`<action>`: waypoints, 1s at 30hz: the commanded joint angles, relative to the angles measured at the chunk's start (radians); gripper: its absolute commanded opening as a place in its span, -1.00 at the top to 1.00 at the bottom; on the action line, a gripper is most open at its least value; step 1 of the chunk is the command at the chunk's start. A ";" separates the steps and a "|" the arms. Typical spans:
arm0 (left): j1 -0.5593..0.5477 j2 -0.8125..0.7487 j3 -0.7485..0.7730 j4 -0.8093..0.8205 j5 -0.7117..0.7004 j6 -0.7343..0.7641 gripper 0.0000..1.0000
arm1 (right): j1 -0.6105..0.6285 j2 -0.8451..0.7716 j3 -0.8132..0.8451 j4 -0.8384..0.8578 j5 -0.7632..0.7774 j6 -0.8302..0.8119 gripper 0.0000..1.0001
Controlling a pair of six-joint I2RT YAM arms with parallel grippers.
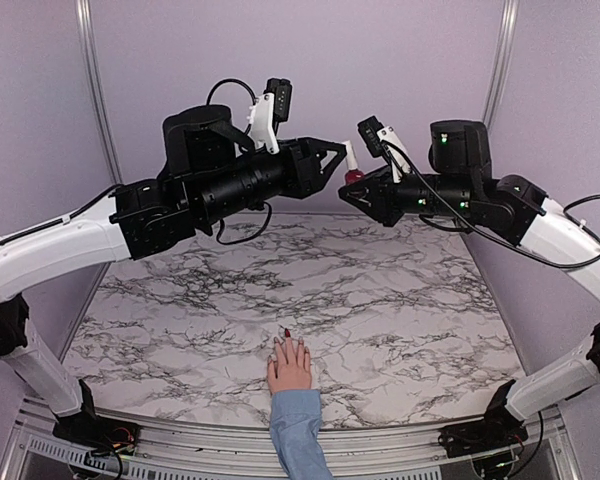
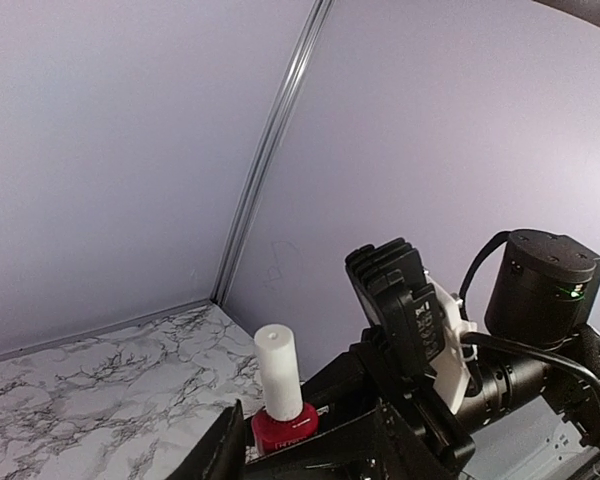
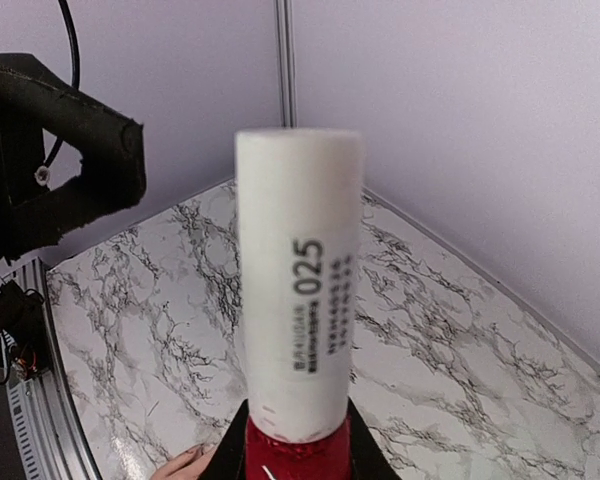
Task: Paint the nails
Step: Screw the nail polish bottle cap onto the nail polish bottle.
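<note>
The pale pink hand (image 1: 290,366) with a light blue sleeve (image 1: 300,432) lies flat at the table's near edge. Of its nails, the middle fingertip's (image 1: 287,331) looks dark red; the others are too small to tell. High above the table's far side, my right gripper (image 1: 352,188) is shut on a small dark red polish bottle (image 3: 295,455), its white cap (image 3: 300,290) pointing up. My left gripper (image 1: 340,163) stands open beside that cap (image 2: 278,372), with one finger (image 2: 220,450) clear of the bottle (image 2: 283,428). One fingertip of the hand (image 3: 185,462) shows in the right wrist view.
The marble-patterned tabletop (image 1: 380,300) is enclosed by lilac walls with metal corner posts (image 1: 95,90). Both arms meet nose to nose over the far middle. A metal rail (image 1: 180,440) runs along the near edge by the arm bases.
</note>
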 commanded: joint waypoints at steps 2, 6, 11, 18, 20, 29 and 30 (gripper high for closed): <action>-0.017 0.061 0.072 -0.057 -0.107 -0.025 0.11 | 0.010 -0.020 0.011 -0.012 0.053 0.008 1.00; -0.019 0.091 0.106 -0.077 -0.129 -0.038 0.12 | 0.020 -0.014 0.012 -0.022 0.064 0.001 1.00; -0.019 0.116 0.132 -0.098 -0.143 -0.055 0.19 | 0.025 -0.008 0.014 -0.029 0.067 0.001 1.00; -0.019 0.136 0.139 -0.102 -0.142 -0.074 0.24 | 0.041 0.012 0.023 -0.037 0.056 0.002 1.00; -0.019 0.138 0.140 -0.102 -0.141 -0.074 0.27 | 0.043 0.015 0.023 -0.039 0.051 0.001 1.00; -0.019 0.146 0.135 -0.102 -0.127 -0.083 0.70 | 0.051 0.020 0.030 -0.045 0.049 -0.026 1.00; -0.019 0.144 0.132 -0.102 -0.122 -0.084 0.78 | 0.052 0.020 0.035 -0.048 0.039 -0.033 1.00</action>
